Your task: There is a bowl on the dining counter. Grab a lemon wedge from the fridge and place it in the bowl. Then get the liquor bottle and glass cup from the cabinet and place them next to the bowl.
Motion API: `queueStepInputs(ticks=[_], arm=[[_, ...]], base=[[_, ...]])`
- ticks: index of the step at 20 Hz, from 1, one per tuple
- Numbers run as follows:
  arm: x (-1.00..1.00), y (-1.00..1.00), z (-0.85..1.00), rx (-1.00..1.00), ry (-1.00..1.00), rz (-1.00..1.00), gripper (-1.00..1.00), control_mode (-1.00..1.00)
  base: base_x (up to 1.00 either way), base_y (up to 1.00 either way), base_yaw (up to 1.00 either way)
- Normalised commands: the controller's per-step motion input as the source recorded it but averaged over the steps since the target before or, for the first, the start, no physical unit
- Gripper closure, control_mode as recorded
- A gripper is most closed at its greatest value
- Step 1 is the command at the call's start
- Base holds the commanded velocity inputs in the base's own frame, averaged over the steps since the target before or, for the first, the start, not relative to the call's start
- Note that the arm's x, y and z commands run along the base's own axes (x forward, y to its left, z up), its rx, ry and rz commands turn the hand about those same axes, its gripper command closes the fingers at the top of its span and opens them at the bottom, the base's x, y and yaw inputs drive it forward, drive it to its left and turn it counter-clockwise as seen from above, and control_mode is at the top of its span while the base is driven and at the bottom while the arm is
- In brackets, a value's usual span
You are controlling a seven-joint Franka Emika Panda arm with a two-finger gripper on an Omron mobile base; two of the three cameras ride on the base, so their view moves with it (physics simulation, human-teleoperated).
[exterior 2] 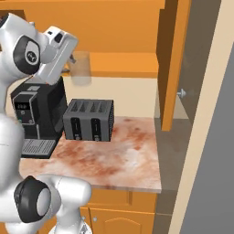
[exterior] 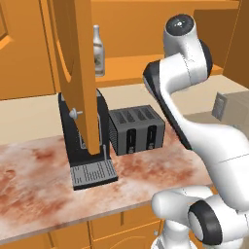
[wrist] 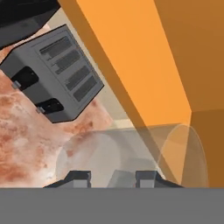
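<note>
The arm rises from its base at the counter's [exterior 2: 132, 160] front edge, bends up over the reddish stone top, and reaches its hand toward the open cabinet above. In the right base view the gripper [exterior 2: 73, 61] is level with the cabinet shelf [exterior 2: 123, 68], and a clear glass cup [exterior 2: 81, 68] sits at its tip, just in front of the shelf edge. In the hand view the fingertips [wrist: 78, 177] stand on either side of the cup [wrist: 131, 153], which lies across the lower part of the picture, so the gripper is clamped on the cup.

Below the hand, on the counter, a grey toaster [exterior 2: 89, 119] stands beside a black coffee machine [exterior 2: 36, 114]; both sit against the pale back wall. The hand view looks down on the toaster's [wrist: 54, 72] slots from above.

The left base view adds what the other two leave out: the liquor bottle [exterior: 98, 51] stands upright on the cabinet shelf [exterior: 126, 65], just behind the edge of the open cabinet door [exterior: 78, 68], which hangs in front of the coffee machine [exterior: 85, 146]. There the arm's upper links cover the hand. The right base view alone shows the second open door [exterior 2: 171, 64] at the counter's far right end.
</note>
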Motion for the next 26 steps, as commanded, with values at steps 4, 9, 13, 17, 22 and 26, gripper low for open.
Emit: queueStepInputs(ticks=[4,9,13,17,22,26], arm=[[-1.00,0.00,0.00,0.06,-0.05,0.07,1.00,-1.00],[-1.00,0.00,0.00,0.04,-0.05,0.08,1.00,-1.00],[-0.86,0.09,-0.31,0.00,-0.09,0.10,1.00,-1.00],[-0.67,0.08,-0.29,0.00,-0.06,0.08,1.00,-1.00],[-0.74,0.00,-0.02,-0.03,0.02,0.04,1.00,-1.00],[-0.79,0.00,-0.19,-0.03,0.01,0.05,1.00,-1.00]], base=[[0.00,0.00,0.00],[0.00,0.00,0.00],[0.00,0.00,0.00],[0.00,0.00,0.00],[0.00,0.00,0.00],[0.00,0.00,0.00]])
